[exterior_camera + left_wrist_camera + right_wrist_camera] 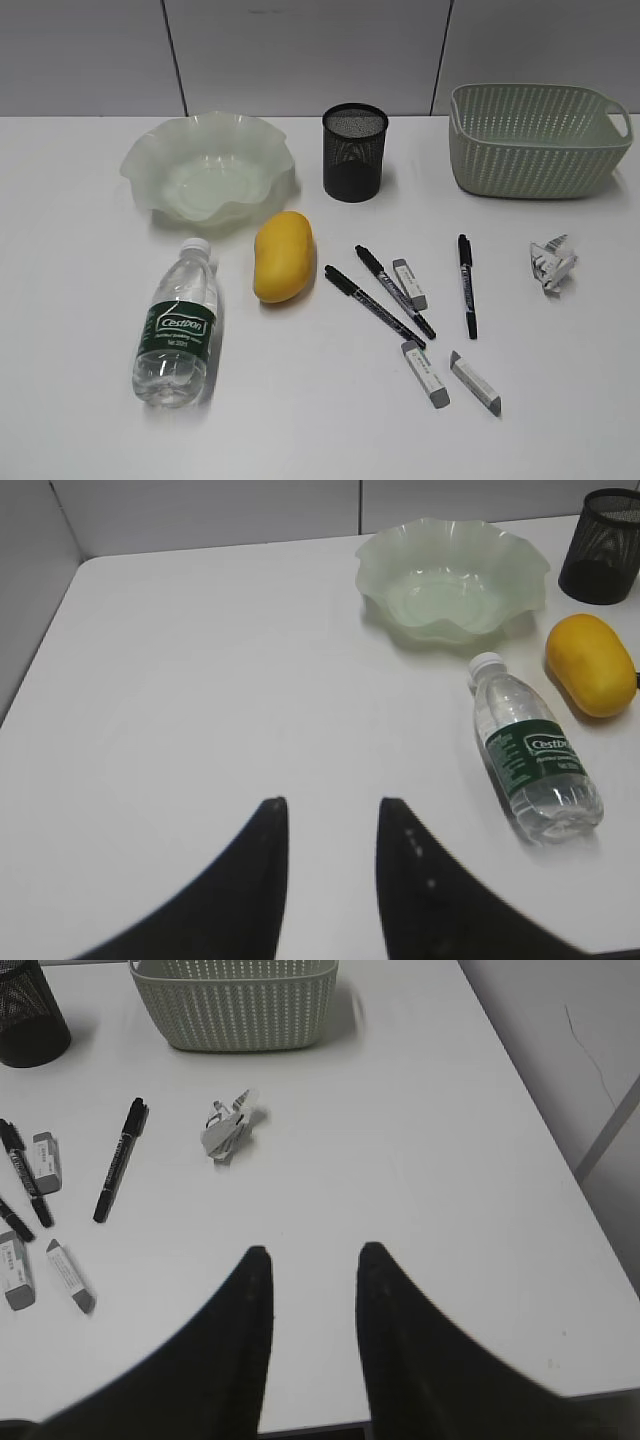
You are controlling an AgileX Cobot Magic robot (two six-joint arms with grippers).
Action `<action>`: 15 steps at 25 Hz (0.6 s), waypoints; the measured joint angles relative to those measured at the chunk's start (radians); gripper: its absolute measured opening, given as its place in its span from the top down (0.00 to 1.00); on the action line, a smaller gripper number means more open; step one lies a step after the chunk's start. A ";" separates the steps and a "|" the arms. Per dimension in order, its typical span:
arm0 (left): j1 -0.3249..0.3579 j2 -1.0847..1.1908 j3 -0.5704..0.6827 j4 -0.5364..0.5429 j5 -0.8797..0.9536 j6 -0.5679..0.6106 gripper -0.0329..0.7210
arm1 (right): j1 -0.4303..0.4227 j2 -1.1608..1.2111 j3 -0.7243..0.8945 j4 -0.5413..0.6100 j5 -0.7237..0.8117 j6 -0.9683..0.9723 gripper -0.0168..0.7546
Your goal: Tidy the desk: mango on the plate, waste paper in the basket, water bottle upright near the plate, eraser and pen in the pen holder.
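Grippers parted, both empty.
Left gripper (330, 815) fingers apart, touching nothing; water bottle (531, 761) lying flat ahead-right. Right gripper (310, 1260) likewise; crumpled waste paper (229, 1130) ahead-left, basket (235, 1000) beyond.

We get even, diffuse light from above in all three views, bright with no hard glare. The desk (90, 400) is near white and close to blown out in the exterior view. Shadows are soft and short: the mango (283, 256) and pen holder (355, 152) drop faint ones. Small highlights on the water bottle (530, 752). Both wrist views go dark and soft on the fingers (255, 880) up close; right wrist looks greyer.
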 joint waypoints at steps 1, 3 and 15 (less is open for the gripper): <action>0.000 0.000 0.000 0.000 0.000 0.000 0.65 | 0.000 0.000 0.000 0.000 0.000 0.000 0.66; 0.000 0.000 0.000 0.000 0.000 0.000 0.65 | 0.000 0.000 0.000 0.000 0.000 0.000 0.66; 0.000 0.000 0.000 0.000 0.000 0.000 0.65 | 0.000 0.000 0.000 0.000 0.000 0.000 0.66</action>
